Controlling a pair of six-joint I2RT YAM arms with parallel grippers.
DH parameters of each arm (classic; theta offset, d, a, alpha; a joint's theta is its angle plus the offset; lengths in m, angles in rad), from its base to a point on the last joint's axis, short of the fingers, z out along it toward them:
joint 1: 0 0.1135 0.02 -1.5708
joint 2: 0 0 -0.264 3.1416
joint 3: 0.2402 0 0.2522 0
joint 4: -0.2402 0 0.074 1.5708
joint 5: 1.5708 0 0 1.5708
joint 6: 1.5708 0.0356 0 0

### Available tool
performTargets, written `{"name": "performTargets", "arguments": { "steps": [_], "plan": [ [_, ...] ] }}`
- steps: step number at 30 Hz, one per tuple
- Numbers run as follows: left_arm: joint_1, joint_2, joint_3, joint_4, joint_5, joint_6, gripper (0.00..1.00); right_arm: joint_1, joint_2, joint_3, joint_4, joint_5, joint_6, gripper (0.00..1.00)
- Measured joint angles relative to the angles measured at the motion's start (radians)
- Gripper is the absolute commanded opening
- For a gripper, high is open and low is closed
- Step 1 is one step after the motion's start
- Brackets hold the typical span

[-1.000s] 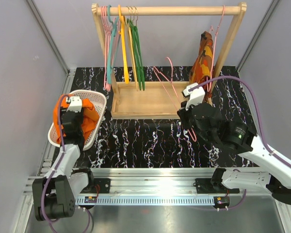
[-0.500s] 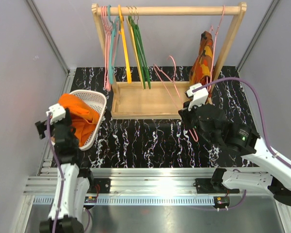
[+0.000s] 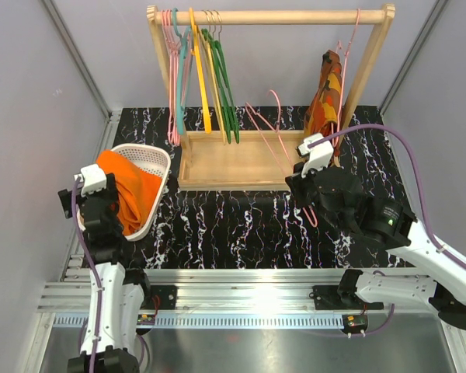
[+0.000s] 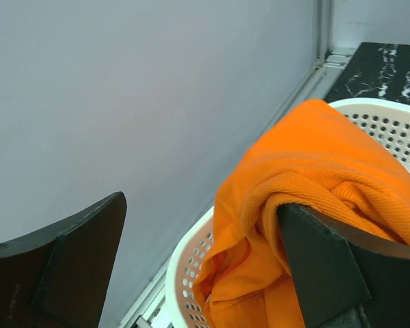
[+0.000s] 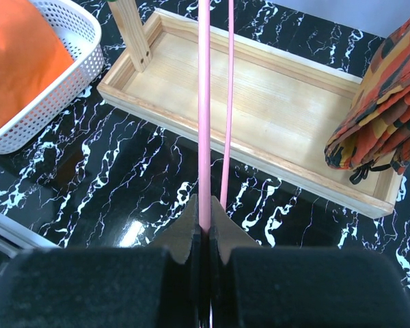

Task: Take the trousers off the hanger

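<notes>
And the left arm had backed away: a second ago it hung right over the white basket (image 3: 157,158), and now the left gripper (image 4: 201,208) sat off at the basket's outer edge, against the grey wall. Its two dark fingers stood wide apart with nothing held between them, so the release was done.

The trousers (image 3: 130,189) had dropped and settled, a bright orange heap inside the basket with one fold spilling over the near-left rim. In the left wrist view the cloth lay just beside the right-hand finger. I couldn't tell whether it actually touched.

Over on the other side, hardly any change. The right gripper (image 5: 203,217) stayed pressed tight on the hanger (image 5: 203,102), the thin pink wire pinched between the pads and running up and away over the wooden tray (image 5: 273,109). That hanger was bare, with no cloth on it anywhere.

The green hangers (image 3: 221,78) on the rail (image 3: 268,15) had swung a touch. The patterned garment (image 3: 325,101) hung untouched at the right post.

By my reading the job was all but finished, with trousers and hanger well apart. All that seemed left was somewhere for the empty hanger to go
</notes>
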Motion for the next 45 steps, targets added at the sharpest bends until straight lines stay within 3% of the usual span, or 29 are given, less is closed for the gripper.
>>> {"name": "performTargets", "arguments": {
  "steps": [2, 3, 5, 6, 7, 8, 9, 10, 12, 13, 16, 24, 35, 41, 45],
  "plan": [
    [0.003, 0.028, 0.019, -0.002, -0.021, -0.001, 0.92, 0.000, 0.000, 0.000, 0.000, -0.013, -0.002, 0.00],
    [0.003, 0.043, 0.024, -0.002, -0.022, 0.000, 0.79, 0.000, 0.000, 0.000, 0.000, -0.017, -0.003, 0.00],
    [0.003, 0.064, 0.026, -0.002, -0.021, 0.002, 0.72, 0.000, 0.000, 0.000, 0.000, -0.023, -0.003, 0.00],
    [0.003, 0.071, 0.025, -0.006, -0.012, 0.005, 0.52, 0.000, 0.000, 0.000, 0.000, -0.023, -0.004, 0.00],
    [0.004, 0.080, 0.025, -0.009, 0.008, 0.002, 0.42, 0.000, 0.000, 0.000, 0.000, -0.024, -0.004, 0.00],
    [0.005, 0.085, 0.025, -0.016, 0.037, 0.004, 0.38, 0.000, 0.000, 0.000, 0.000, -0.024, -0.005, 0.00],
    [0.005, 0.089, 0.024, -0.022, 0.056, 0.004, 0.26, 0.000, 0.000, 0.000, 0.000, -0.025, -0.006, 0.00],
    [0.006, 0.094, 0.023, -0.022, 0.078, -0.005, 0.00, 0.000, 0.000, 0.000, 0.000, -0.025, -0.006, 0.00],
    [0.010, 0.107, 0.011, -0.005, 0.105, -0.017, 0.00, 0.000, 0.000, 0.000, 0.000, -0.031, -0.006, 0.00],
    [0.013, 0.113, 0.005, 0.004, 0.111, -0.021, 0.05, 0.000, 0.000, 0.000, 0.000, -0.034, -0.006, 0.00],
    [0.023, 0.135, -0.002, 0.042, 0.136, -0.025, 0.00, 0.000, -0.007, -0.004, 0.001, -0.042, -0.007, 0.00],
    [0.013, 0.151, 0.037, 0.079, 0.248, -0.062, 0.00, 0.000, -0.026, -0.010, 0.002, -0.073, -0.010, 0.00],
    [0.002, 0.486, 0.540, -0.109, 0.637, -0.160, 0.00, 0.000, -0.026, -0.011, 0.004, -0.084, -0.013, 0.00],
    [0.092, 0.473, 0.503, -0.075, 0.737, -0.227, 0.00, 0.000, -0.005, -0.011, 0.009, -0.084, -0.013, 0.00],
    [0.156, 0.419, 0.299, 0.066, 0.721, -0.288, 0.00, 0.000, 0.022, -0.012, 0.009, -0.095, -0.014, 0.00]
  ]
}}
